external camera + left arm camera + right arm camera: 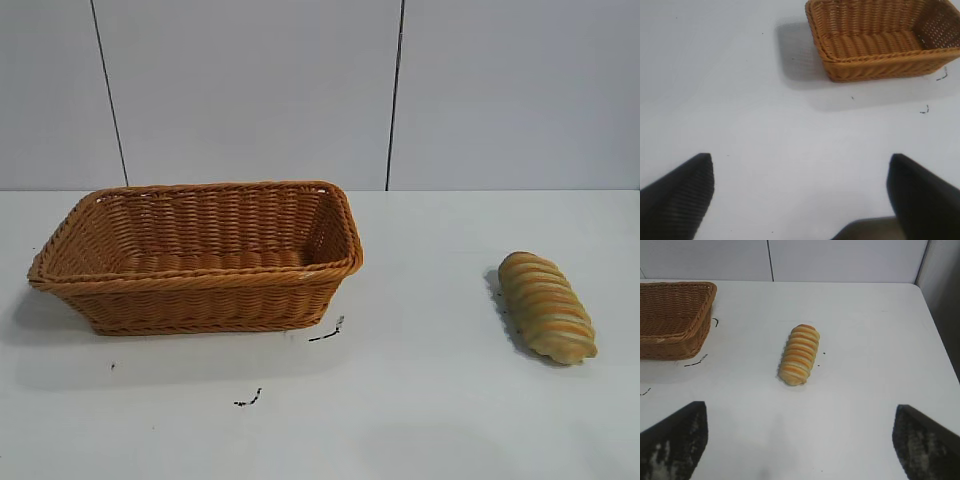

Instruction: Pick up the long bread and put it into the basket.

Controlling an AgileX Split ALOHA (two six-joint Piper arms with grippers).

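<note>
Both the left gripper (800, 195) and right gripper (800, 440) hang spread wide above the table (430, 400), the long bread (546, 306) well apart from the basket (200, 285).

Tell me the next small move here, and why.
Probably bring the right gripper forward and down over the bread. The bread lies untouched on the table, well right of the basket, which holds nothing. The right wrist view shows it ahead between the wide-open fingers; the left gripper, also open, faces bare table near the basket.
</note>
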